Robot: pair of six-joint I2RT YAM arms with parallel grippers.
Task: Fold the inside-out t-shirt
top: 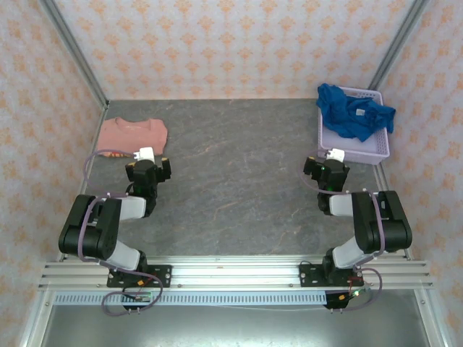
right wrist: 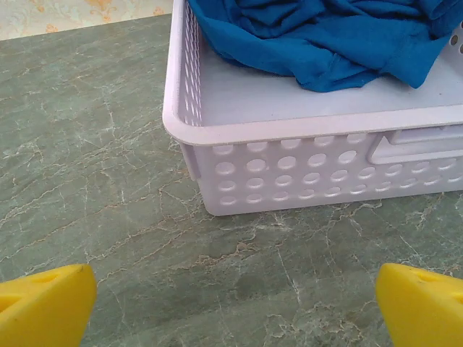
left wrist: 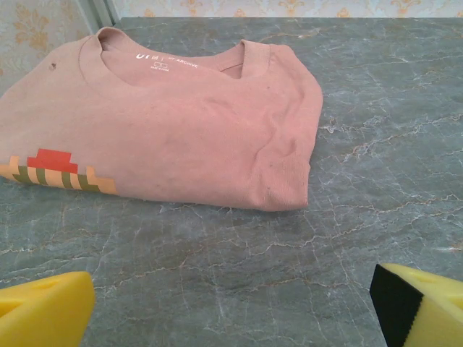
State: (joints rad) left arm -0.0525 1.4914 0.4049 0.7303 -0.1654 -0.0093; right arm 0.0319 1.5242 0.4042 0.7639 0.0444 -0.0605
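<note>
The royal-blue cotton t-shirt [top: 353, 114] lies crumpled in a heap inside the white perforated plastic basket [top: 362, 153], at the far right of the grey marbled surface [top: 239, 173]. Its folds hide any lettering, the right wrist view cuts off its top, and part of it spills over the basket's right rim. A salmon-pink shirt [top: 132, 134] sits folded flat at the far left, its neck label too small to read. I count two shirts, one basket, two arms. The left claw [left wrist: 231, 311] is spread wide, grasping nothing, near the pink shirt. The right claw [right wrist: 231, 307] gapes empty before the basket's wall. The yellow fingertips [left wrist: 43, 311] of each are cut off at the frame corners
</note>
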